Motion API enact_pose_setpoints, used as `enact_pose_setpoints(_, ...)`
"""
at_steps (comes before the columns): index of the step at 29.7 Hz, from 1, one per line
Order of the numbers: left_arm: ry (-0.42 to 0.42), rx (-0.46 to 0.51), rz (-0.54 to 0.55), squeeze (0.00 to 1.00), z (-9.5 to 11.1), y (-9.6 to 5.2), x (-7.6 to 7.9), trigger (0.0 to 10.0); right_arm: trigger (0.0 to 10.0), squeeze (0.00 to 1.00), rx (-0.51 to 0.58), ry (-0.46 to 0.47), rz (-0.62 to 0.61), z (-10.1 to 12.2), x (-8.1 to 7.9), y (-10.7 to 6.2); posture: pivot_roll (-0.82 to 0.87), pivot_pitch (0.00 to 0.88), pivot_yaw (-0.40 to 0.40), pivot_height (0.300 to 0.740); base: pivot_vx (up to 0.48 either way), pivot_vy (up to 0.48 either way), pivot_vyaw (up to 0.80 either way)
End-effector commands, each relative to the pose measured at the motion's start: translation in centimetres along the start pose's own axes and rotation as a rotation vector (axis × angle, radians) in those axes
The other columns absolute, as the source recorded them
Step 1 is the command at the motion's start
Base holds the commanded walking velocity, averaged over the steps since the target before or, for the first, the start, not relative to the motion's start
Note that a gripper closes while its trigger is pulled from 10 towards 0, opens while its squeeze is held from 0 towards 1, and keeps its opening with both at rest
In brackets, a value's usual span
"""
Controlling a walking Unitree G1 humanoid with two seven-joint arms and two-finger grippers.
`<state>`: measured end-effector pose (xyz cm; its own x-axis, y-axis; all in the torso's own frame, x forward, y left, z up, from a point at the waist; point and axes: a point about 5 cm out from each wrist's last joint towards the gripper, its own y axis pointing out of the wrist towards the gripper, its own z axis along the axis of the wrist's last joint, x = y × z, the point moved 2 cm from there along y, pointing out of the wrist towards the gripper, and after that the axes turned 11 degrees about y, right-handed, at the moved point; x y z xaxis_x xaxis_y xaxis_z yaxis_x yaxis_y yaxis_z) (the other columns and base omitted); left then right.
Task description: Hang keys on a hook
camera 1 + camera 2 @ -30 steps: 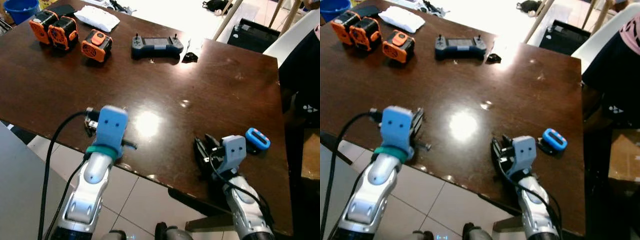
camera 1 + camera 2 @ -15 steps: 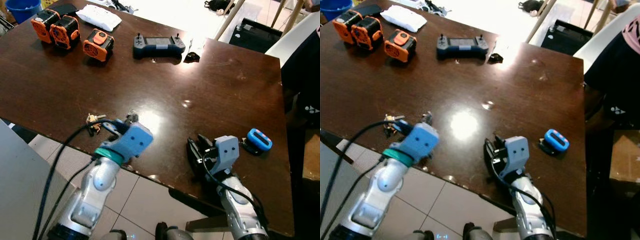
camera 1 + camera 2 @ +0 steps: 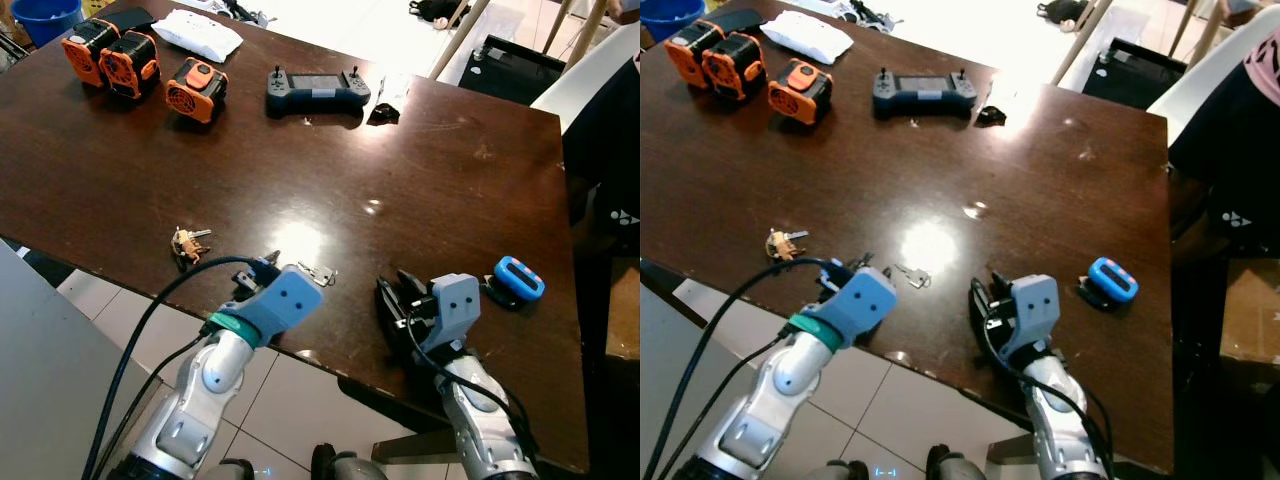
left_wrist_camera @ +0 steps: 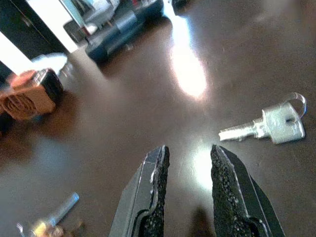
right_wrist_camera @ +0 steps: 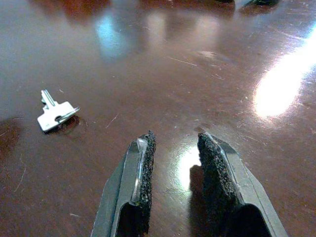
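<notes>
Jaws apart and empty, my left gripper point(image 4: 186, 190) has swung off the key bunch point(image 3: 186, 243) toward the silver key point(image 4: 269, 125), now just beside them. My right gripper point(image 5: 174, 170), jaws also apart, stays low over the tabletop point(image 3: 420, 170); nothing is grasped yet.

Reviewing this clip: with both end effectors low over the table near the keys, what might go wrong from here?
1. The silver key lies flat on the glossy table; the left end effector, open beside it, may slide it rather than grip it.
2. The key bunch sits near the table edge and might be knocked off.
3. The right end effector hovers close by; the arms may collide.
</notes>
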<state>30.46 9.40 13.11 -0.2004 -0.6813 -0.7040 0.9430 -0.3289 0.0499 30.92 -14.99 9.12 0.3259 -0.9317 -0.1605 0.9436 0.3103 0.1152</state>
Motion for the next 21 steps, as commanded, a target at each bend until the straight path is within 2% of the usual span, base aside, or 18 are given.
enact_pose_setpoints(1, -0.054, -0.005, -0.175, 0.0, -0.4, -1.2, 1.8, 10.0, 10.0, 0.0, -0.096, 0.014, -0.027, -2.1, 0.5, -1.2, -0.04, 0.175, -0.009, 0.74, 0.0, 0.0, 0.0)
enact_pose_setpoints(2, -0.077, -0.004, -0.265, 0.0, -0.4, -1.9, 2.6, 10.0, 10.0, 0.0, -0.099, 0.014, -0.027, -2.2, 0.5, -1.2, -0.04, 0.175, -0.009, 0.74, 0.0, 0.0, 0.0)
enact_pose_setpoints(3, -0.077, -0.004, -0.265, 0.0, -0.4, -1.9, 2.6, 10.0, 10.0, 0.0, -0.099, 0.014, -0.027, -2.2, 0.5, -1.2, -0.04, 0.175, -0.009, 0.74, 0.0, 0.0, 0.0)
enact_pose_setpoints(4, -0.091, -0.004, -0.32, 0.0, -0.5, -2.3, 3.0, 10.0, 10.0, 0.0, -0.101, 0.014, -0.027, -2.2, 0.5, -1.2, -0.04, 0.175, -0.009, 0.74, 0.0, 0.0, 0.0)
enact_pose_setpoints(5, -0.168, -0.015, -0.351, 0.0, -0.3, -2.3, 3.5, 10.0, 10.0, 0.0, -0.107, 0.013, -0.024, -2.4, 0.5, -1.2, -0.03, 0.174, -0.011, 0.74, 0.0, 0.0, 0.0)
enact_pose_setpoints(7, -0.256, -0.024, -0.363, 0.0, 0.0, -2.0, 3.8, 10.0, 10.0, 0.0, -0.114, 0.011, -0.021, -2.5, 0.5, -1.1, -0.03, 0.174, -0.011, 0.74, 0.0, 0.0, 0.0)
enact_pose_setpoints(8, -0.283, 0.008, -0.326, 0.0, 0.9, -1.2, 3.7, 10.0, 10.0, 0.0, -0.117, 0.01, -0.021, -2.5, 0.5, -1.0, -0.03, 0.172, -0.014, 0.74, 0.0, 0.0, 0.0)
enact_pose_setpoints(9, -0.291, 0.034, -0.297, 0.0, 1.5, -0.6, 3.6, 10.0, 10.0, 0.0, -0.119, 0.009, -0.022, -2.6, 0.6, -1.0, -0.03, 0.172, -0.014, 0.74, 0.0, 0.0, 0.0)
enact_pose_setpoints(10, -0.221, 0.066, -0.235, 0.0, 2.2, 0.4, 3.4, 10.0, 10.0, 0.0, -0.122, 0.007, -0.021, -2.6, 0.6, -1.0, -0.03, 0.172, -0.014, 0.74, 0.0, 0.0, 0.0)
enact_pose_setpoints(12, -0.221, 0.066, -0.235, 0.0, 2.2, 0.4, 3.4, 10.0, 10.0, 0.0, -0.122, 0.007, -0.021, -2.6, 0.6, -1.0, -0.03, 0.172, -0.014, 0.74, 0.0, 0.0, 0.0)
enact_pose_setpoints(13, -0.168, 0.09, -0.194, 0.0, 2.8, 1.0, 3.3, 10.0, 10.0, 0.0, -0.124, 0.006, -0.021, -2.6, 0.6, -0.9, -0.03, 0.172, -0.015, 0.74, 0.0, 0.0, 0.0)
enact_pose_setpoints(14, -0.103, 0.111, -0.165, 0.56, 3.2, 1.7, 3.2, 10.0, 10.0, 0.0, -0.125, 0.005, -0.021, -2.6, 0.6, -0.9, -0.04, 0.172, -0.014, 0.74, 0.0, 0.0, 0.0)
enact_pose_setpoints(15, -0.055, 0.122, -0.149, 1.0, 3.6, 2.3, 3.3, 10.0, 10.0, 0.0, -0.127, 0.005, -0.022, -2.7, 0.7, -0.9, -0.04, 0.174, -0.015, 0.74, 0.0, 0.0, 0.0)
enact_pose_setpoints(17, -0.055, 0.122, -0.149, 1.0, 3.6, 2.3, 3.3, 10.0, 10.0, 0.0, -0.127, 0.005, -0.022, -2.7, 0.7, -0.9, -0.04, 0.174, -0.015, 0.74, 0.0, 0.0, 0.0)
enact_pose_setpoints(20, 0.012, 0.113, -0.139, 1.0, 3.9, 3.1, 3.6, 10.0, 10.0, 0.0, -0.128, 0.004, -0.023, -2.7, 0.7, -1.0, -0.05, 0.182, -0.013, 0.74, 0.0, 0.0, 0.0)
enact_pose_setpoints(21, 0.012, 0.113, -0.139, 1.0, 3.9, 3.1, 3.6, 10.0, 10.0, 0.0, -0.128, 0.004, -0.023, -2.7, 0.7, -1.0, -0.05, 0.182, -0.013, 0.74, 0.0, 0.0, 0.0)
